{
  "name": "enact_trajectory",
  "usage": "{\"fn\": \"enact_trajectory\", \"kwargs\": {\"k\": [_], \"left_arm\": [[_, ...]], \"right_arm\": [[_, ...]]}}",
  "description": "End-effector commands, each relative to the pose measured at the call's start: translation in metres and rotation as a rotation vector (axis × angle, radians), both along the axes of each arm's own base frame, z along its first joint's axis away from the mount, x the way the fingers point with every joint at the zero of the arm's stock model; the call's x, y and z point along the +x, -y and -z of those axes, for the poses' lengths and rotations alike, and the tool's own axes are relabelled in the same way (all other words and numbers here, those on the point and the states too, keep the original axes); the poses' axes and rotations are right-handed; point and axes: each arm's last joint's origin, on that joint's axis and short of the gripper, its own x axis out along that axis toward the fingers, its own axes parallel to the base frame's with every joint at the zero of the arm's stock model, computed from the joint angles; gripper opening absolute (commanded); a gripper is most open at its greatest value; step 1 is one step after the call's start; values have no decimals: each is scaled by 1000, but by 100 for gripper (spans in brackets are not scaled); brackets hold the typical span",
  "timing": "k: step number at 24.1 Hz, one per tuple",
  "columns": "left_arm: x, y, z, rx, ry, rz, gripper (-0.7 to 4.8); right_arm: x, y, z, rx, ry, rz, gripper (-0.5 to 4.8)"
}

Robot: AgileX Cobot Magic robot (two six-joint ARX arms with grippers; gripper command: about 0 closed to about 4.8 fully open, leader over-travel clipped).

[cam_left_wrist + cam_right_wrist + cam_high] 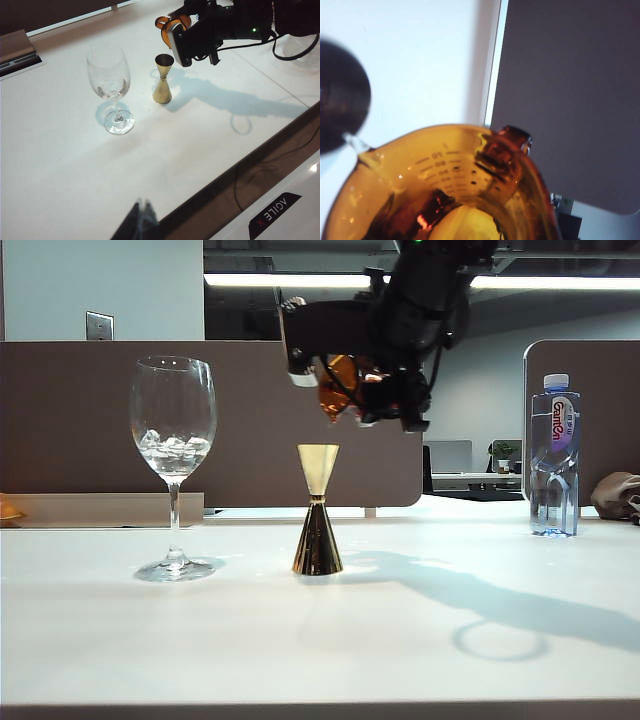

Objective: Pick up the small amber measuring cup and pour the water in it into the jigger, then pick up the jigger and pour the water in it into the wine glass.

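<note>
Right gripper: you have the right gripper [350,390] clamped on the cup [338,386], raised above the table [330,640] and just over the jigger [318,510].
Cup: it is amber and tipped over, its lip toward the jigger's top cone; in the right wrist view you look straight into the cup [450,185], with graduation marks on its inner wall and the handle at the rim.
Water: a thin clear stream [357,144] leaves the cup's lip toward the dark round shape at the frame edge, the jigger's mouth [340,95], blurred.
Left gripper: your left gripper [141,222] shows only as a dark blurred tip at the frame's edge, well apart from everything; its jaws are shut on nothing.
Jigger: it stands upright near the table's middle, pale cone on top, dark cone below, right of the glass [174,460] in the exterior view.
Glass: it stands upright, apart from the jigger, with something clear and glinting low in the bowl.
Bottle: a clear plastic bottle [555,455] stands at the far right of the table.
</note>
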Motion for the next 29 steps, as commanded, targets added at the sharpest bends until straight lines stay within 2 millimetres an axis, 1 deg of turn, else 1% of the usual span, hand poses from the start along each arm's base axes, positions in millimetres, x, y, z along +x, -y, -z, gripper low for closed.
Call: {"fn": "enact_trajectory", "kwargs": {"k": [1,8,17,18,25,29], "left_arm": [[-1,0,0,-2,-2,-4,-2],[-1,0,0,-2,-2,-4,-2],[-1,0,0,-2,-2,-4,-2],[-1,0,0,-2,-2,-4,-2],[-1,0,0,-2,-2,-4,-2],[-1,0,0,-2,-2,-4,-2]], "right_arm": [[-2,-5,-7,8,46,-19,53],[-3,-5,-8,2,59,0,54],[-3,-5,-9,-100,94,-34,55],[-3,-5,-9,-116,100,-41,63],[-2,-6,-12,-107,130,-42,63],[-2,-6,-13,-53,114,-22,63]]}}
